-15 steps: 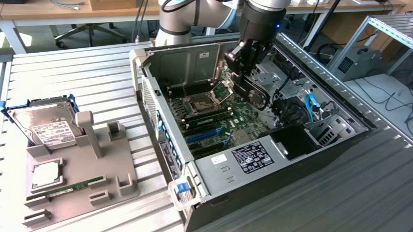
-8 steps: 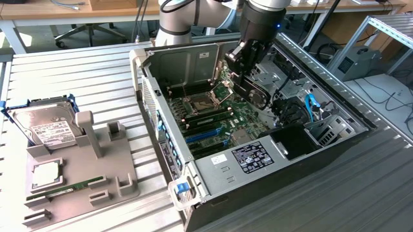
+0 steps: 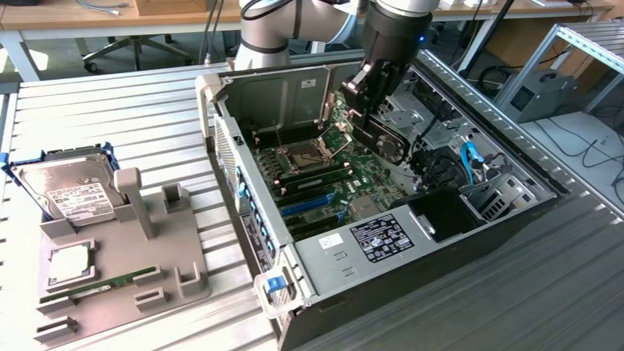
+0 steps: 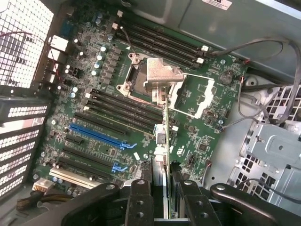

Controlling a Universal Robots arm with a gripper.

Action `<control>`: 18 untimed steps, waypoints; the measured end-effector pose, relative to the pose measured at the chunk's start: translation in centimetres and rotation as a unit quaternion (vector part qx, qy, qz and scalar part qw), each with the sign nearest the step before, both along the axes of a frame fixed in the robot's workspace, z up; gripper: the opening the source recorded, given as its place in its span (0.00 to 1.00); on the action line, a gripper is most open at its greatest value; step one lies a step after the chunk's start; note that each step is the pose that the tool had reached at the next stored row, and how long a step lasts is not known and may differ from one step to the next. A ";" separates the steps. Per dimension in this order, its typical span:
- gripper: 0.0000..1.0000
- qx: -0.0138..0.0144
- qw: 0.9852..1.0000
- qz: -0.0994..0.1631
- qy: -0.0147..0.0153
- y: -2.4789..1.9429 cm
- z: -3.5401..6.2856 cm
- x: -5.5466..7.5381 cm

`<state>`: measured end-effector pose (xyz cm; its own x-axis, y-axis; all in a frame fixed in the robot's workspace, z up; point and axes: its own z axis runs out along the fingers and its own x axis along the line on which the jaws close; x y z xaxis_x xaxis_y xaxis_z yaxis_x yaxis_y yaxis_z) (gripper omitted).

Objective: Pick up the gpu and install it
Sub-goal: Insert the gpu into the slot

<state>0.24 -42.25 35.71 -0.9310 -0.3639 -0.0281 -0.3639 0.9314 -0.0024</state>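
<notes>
The gpu (image 3: pixel 385 142) is gripped by the tool (image 3: pixel 359 110), whose fingers are closed on its upper edge. It sits in the upper middle of the exterior view, inside the open computer case (image 3: pixel 292 88), held over the motherboard (image 3: pixel 322 168) with its round fan facing that view's camera. In the wrist view the gpu (image 4: pixel 162 139) shows edge-on between the two fingers (image 4: pixel 141 188), with the blue slots (image 4: pixel 99 136) off to one side. At the far left, on the ribbed surface (image 3: pixel 127 110), a grey holder (image 3: pixel 127 263) carries a hard drive (image 3: pixel 69 190) and a green memory stick (image 3: pixel 107 285).
</notes>
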 end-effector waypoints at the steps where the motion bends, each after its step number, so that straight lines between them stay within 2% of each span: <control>1: 0.27 0.000 1.000 0.003 0.000 0.00 0.00 0.0; 18: 0.27 0.000 0.999 0.050 0.000 0.00 -0.02 0.1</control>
<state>0.30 -42.25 35.69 -0.8902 -0.4547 -0.0281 -0.4548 0.8906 -0.0024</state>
